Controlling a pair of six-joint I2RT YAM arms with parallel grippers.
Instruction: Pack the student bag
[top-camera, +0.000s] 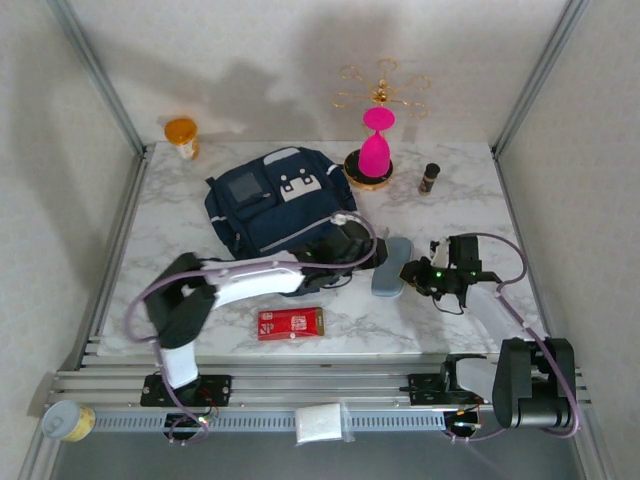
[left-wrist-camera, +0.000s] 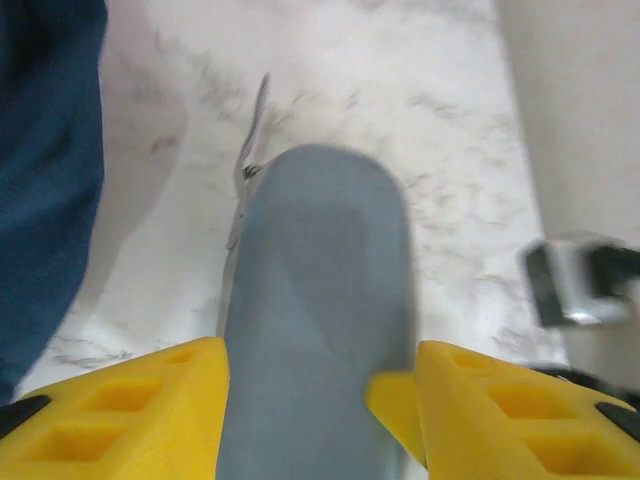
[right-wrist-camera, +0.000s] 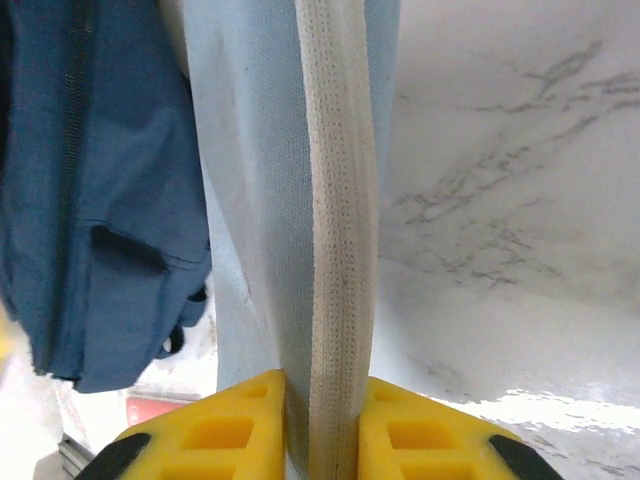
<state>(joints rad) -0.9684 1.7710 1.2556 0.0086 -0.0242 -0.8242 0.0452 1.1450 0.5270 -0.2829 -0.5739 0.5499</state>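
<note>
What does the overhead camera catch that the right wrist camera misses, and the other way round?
From above you get the far end of the table: a pink hourglass-shaped ornament, an orange jar and a small dark bottle. The right wrist camera adds close detail: a cream ribbed strip running along the pencil case, pinched in the right claw. Both take in the navy student bag, the light-blue pencil case and the marble table.

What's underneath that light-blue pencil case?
White marble table shows all around the pencil case. The spot directly beneath it is covered by the case itself, so anything there stays hidden.
</note>
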